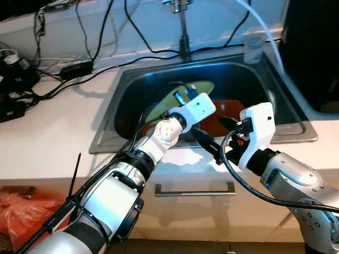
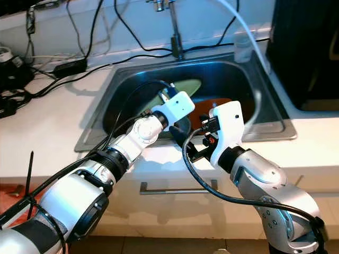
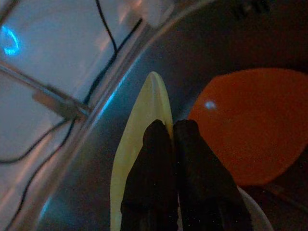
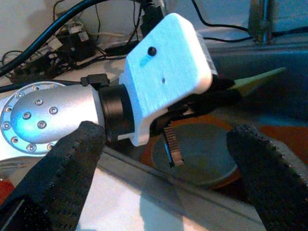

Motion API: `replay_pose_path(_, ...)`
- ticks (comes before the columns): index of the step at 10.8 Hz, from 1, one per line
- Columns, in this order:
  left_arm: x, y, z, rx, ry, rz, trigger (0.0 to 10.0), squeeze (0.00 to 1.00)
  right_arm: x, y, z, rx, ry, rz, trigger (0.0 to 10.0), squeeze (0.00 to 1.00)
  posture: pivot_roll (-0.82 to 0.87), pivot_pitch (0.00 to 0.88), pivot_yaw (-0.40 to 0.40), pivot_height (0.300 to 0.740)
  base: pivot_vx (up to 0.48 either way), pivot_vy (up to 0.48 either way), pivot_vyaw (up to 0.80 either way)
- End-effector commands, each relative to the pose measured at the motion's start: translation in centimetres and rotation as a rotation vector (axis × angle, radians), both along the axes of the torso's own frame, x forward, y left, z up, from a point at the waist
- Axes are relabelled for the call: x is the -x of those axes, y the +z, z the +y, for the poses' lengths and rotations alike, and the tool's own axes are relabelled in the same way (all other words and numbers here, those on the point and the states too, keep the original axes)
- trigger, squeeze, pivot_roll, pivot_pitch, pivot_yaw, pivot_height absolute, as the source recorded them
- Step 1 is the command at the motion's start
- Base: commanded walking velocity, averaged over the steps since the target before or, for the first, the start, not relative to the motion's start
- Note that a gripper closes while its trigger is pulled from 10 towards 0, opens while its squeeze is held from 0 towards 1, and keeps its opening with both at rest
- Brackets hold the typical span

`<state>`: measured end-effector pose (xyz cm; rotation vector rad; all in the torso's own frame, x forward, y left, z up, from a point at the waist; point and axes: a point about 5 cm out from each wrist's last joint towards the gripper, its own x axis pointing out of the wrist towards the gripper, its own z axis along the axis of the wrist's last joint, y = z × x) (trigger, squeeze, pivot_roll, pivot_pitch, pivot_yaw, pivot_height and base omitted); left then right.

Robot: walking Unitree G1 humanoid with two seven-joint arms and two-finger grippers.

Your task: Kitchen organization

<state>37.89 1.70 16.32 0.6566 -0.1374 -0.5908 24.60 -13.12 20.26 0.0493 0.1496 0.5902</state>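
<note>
Left tool (image 3: 166, 139) pinched on yellow-green plate (image 3: 144, 125) rim inside sink (image 1: 286, 129).

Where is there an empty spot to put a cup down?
The white counter left of the sink is bare between the cables and the front edge. The sink is crowded: yellow-green plate, orange plate, both grippers.

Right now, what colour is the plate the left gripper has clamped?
Pale yellow-green plate, left gripper shut on its rim; clearest in left wrist view.
</note>
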Motion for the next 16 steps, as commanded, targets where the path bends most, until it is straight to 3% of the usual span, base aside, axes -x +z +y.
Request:
replay_pose_path(1,-0.8,0.7,1.3,0.032,0.060,0.019,0.4,0.00,0.3,0.6,0.7,-0.008,0.041,-0.017,10.0,0.00,-0.32,0.000,0.231,0.740,0.000,0.000,0.00)
replay_pose_path(3,-1.0,0.1,2.1,0.060,0.097,0.071,1.1,0.00,0.4,1.0,1.5,-0.017,0.096,-0.023,10.0,0.00,-0.30,0.000,0.211,0.740,0.000,0.000,0.00)
replay_pose_path(4,-1.0,0.0,2.3,0.063,0.097,0.090,0.9,0.00,0.2,1.0,1.9,-0.018,0.111,-0.022,10.0,0.00,-0.28,0.000,0.198,0.740,0.000,0.000,0.00)
replay_pose_path(5,-1.3,-0.1,2.9,0.119,0.138,0.135,1.0,0.00,0.1,1.0,2.1,-0.021,0.122,-0.020,10.0,0.00,-0.28,0.000,0.194,0.740,0.000,0.000,0.00)
replay_pose_path(6,-1.4,-0.5,3.4,0.217,0.188,0.221,2.8,0.00,0.1,1.1,2.3,-0.021,0.136,-0.020,10.0,0.00,-0.28,0.000,0.191,0.740,0.000,0.000,0.00)
replay_pose_path(7,-1.4,-0.7,3.6,0.239,0.206,0.244,2.6,0.00,0.1,1.2,2.3,-0.020,0.142,-0.020,10.0,0.00,-0.29,0.000,0.191,0.740,0.000,0.000,0.00)
replay_pose_path(8,-1.3,-1.3,3.7,0.240,0.213,0.280,2.8,0.00,0.2,1.2,2.4,-0.022,0.149,-0.018,10.0,0.00,-0.29,0.000,0.190,0.740,0.000,0.000,0.00)
replay_pose_path(9,-1.0,-1.9,3.5,0.222,0.206,0.314,4.2,0.00,0.3,1.1,2.6,-0.024,0.154,-0.015,10.0,0.00,-0.29,0.000,0.190,0.740,0.000,0.000,0.00)
replay_pose_path(10,-1.0,-2.1,3.4,0.213,0.203,0.325,4.8,0.00,0.4,1.1,2.6,-0.025,0.156,-0.012,10.0,0.00,-0.29,0.000,0.190,0.740,0.000,0.000,0.00)
replay_pose_path(11,-0.9,-2.2,3.3,0.206,0.199,0.330,4.7,0.00,0.4,1.1,2.6,-0.026,0.157,-0.011,10.0,0.00,-0.29,0.000,0.193,0.740,0.000,0.000,0.00)
replay_pose_path(12,-0.8,-2.3,3.1,0.207,0.181,0.353,8.5,0.33,0.5,1.1,2.6,-0.028,0.161,-0.009,10.0,0.00,-0.29,0.000,0.193,0.740,0.000,0.000,0.00)
replay_pose_path(13,-0.7,-2.4,3.0,0.213,0.175,0.363,10.0,0.78,0.5,1.1,2.7,-0.030,0.162,-0.009,10.0,0.00,-0.29,0.000,0.192,0.740,0.000,0.000,0.00)
replay_pose_path(14,-0.6,-2.7,3.0,0.187,0.174,0.360,10.0,1.00,0.5,1.1,2.7,-0.030,0.164,-0.010,10.0,0.00,-0.29,0.000,0.191,0.740,0.000,0.000,0.00)
replay_pose_path(16,-0.6,-2.9,3.1,0.190,0.180,0.372,10.0,1.00,0.5,1.1,2.7,-0.030,0.163,-0.009,10.0,0.00,-0.29,0.000,0.192,0.740,0.000,0.000,0.00)
